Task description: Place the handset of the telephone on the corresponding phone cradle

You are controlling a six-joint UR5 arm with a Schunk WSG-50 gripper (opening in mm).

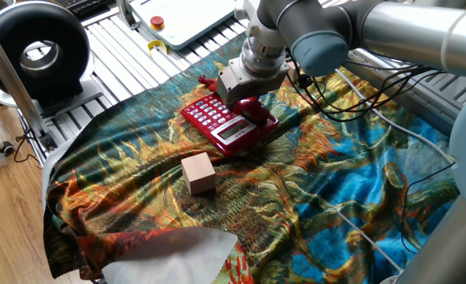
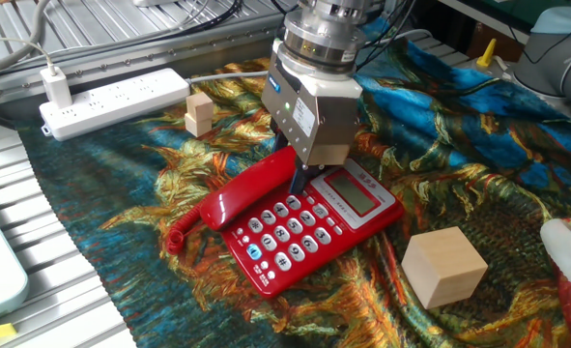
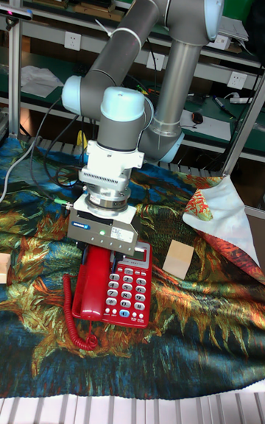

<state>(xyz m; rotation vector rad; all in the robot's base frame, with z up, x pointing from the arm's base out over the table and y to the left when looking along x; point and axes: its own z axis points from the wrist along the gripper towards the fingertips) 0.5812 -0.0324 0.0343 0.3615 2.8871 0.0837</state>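
Observation:
The red handset (image 2: 246,191) lies along the left edge of the red telephone (image 2: 304,232), over the phone cradle, which it hides. Its coiled cord (image 2: 176,235) trails off onto the cloth. My gripper (image 2: 299,176) hangs just above the handset's far end. One dark finger shows beside the handset on the keypad side; the other is hidden. The jaws look open and the handset rests on the base by itself. From the tall fixed view, the gripper (image 3: 103,247) stands over the top of the handset (image 3: 92,284). In one fixed view the handset (image 1: 252,106) shows just below the gripper (image 1: 244,93).
A tan wooden cube (image 2: 443,266) sits on the patterned cloth right of the phone. Two small stacked wooden blocks (image 2: 200,113) and a white power strip (image 2: 111,97) lie behind it. Black cables (image 1: 374,87) run across the cloth near the arm.

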